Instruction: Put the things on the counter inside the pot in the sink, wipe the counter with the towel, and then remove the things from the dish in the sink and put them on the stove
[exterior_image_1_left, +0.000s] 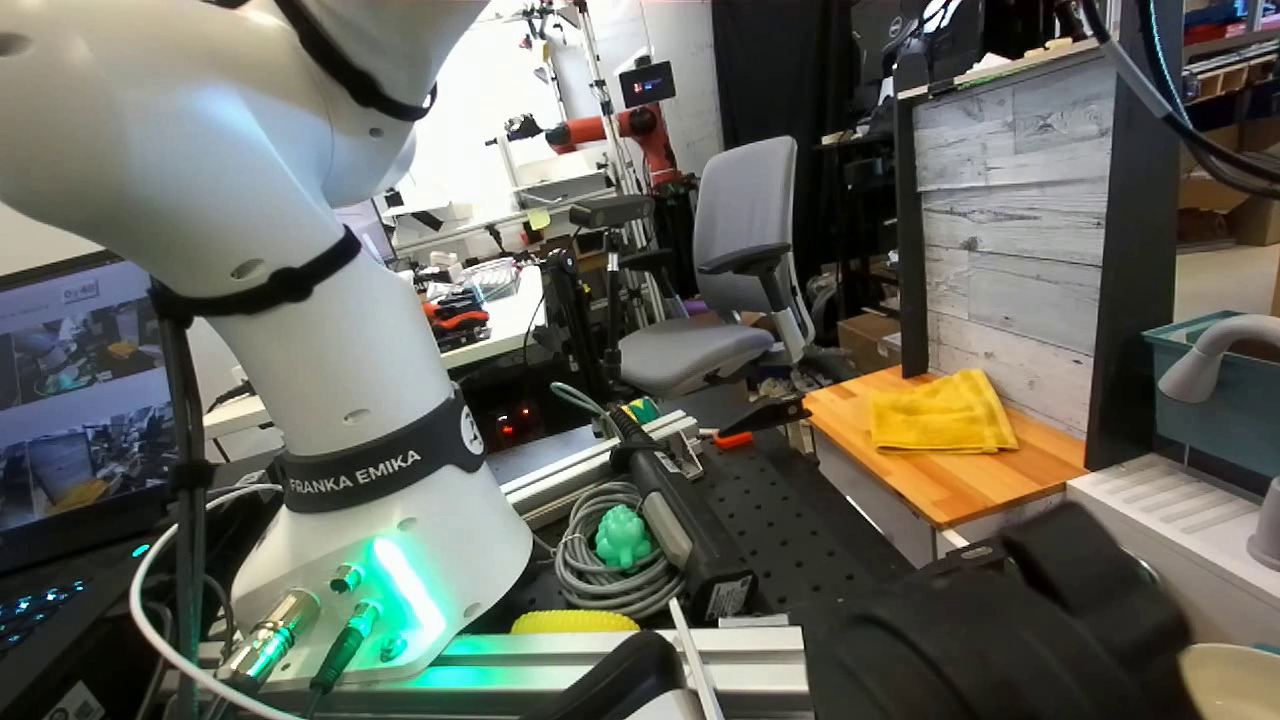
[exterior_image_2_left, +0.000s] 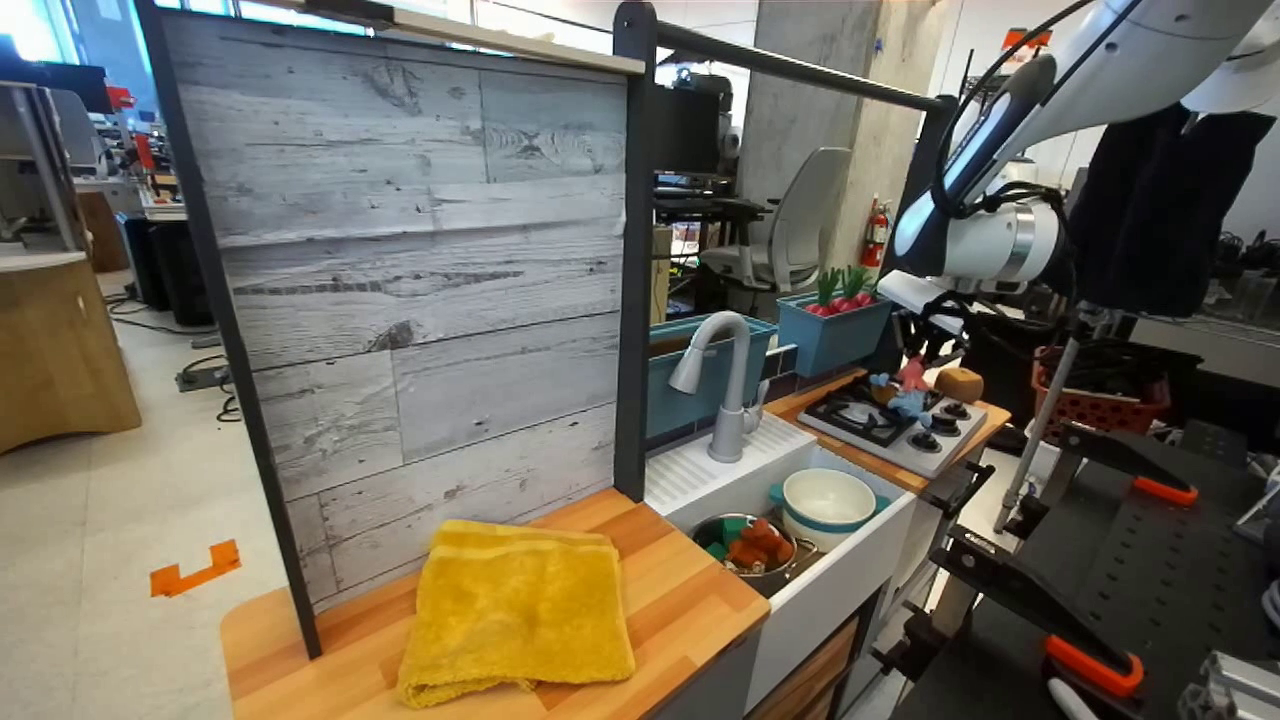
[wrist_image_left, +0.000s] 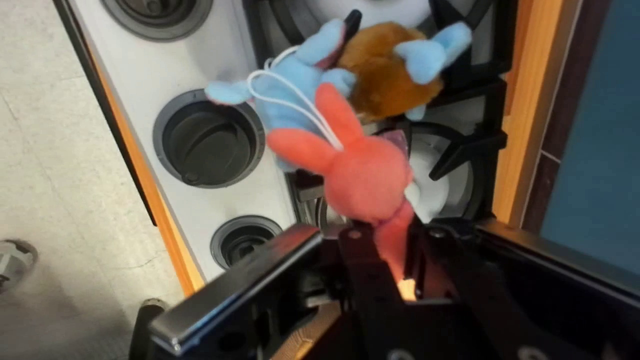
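Within the claw (wrist_image_left: 395, 233), pink rabbit (wrist_image_left: 367, 177).

Over the stove (wrist_image_left: 222, 55), the claw (wrist_image_left: 396, 233) hides part of the lower body of the pink bunny (wrist_image_left: 367, 177) in the wrist view, and the bunny's ears cover part of the blue toy (wrist_image_left: 302, 72). A knob (wrist_image_left: 157, 11) on the stove is cut off there by the upper edge. In an exterior view, in the sink (exterior_image_2_left: 850, 580) next to the stove, the red and green pieces (exterior_image_2_left: 758, 546) inside the pot (exterior_image_2_left: 701, 527) overlap too much to count. Farther from the stove, the worktop (exterior_image_2_left: 700, 600) runs past the lower edge.
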